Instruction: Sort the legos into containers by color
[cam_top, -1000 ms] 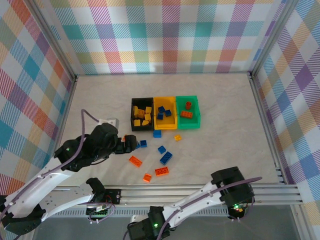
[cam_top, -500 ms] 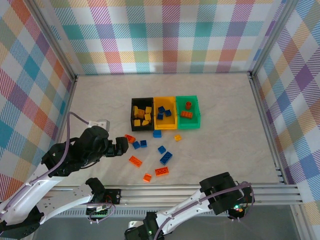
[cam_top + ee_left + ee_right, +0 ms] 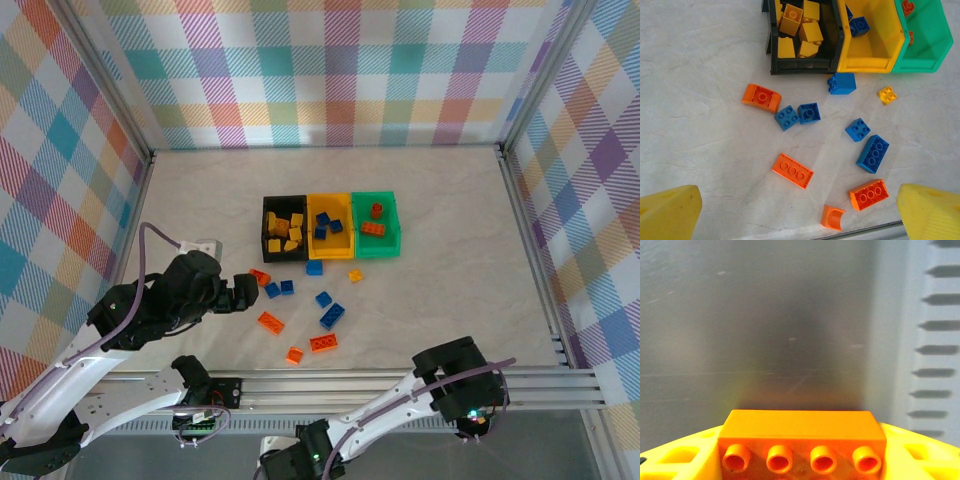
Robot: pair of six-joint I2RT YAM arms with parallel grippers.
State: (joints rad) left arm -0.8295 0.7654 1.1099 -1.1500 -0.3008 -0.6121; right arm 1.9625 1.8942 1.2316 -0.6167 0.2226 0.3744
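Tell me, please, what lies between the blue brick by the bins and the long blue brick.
A small four-stud blue brick lies there, apart from the brick by the bins and the long brick, in the left wrist view.

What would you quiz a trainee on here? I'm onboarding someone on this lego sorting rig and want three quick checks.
1. True or false: the black bin holds blue legos.
2. What colour is the brick in the right gripper? A blue, B orange, C yellow.
3. Fill in: ___ yellow lego lies loose on the table.
Key: 1 false; 2 B, the orange brick; 3 one.
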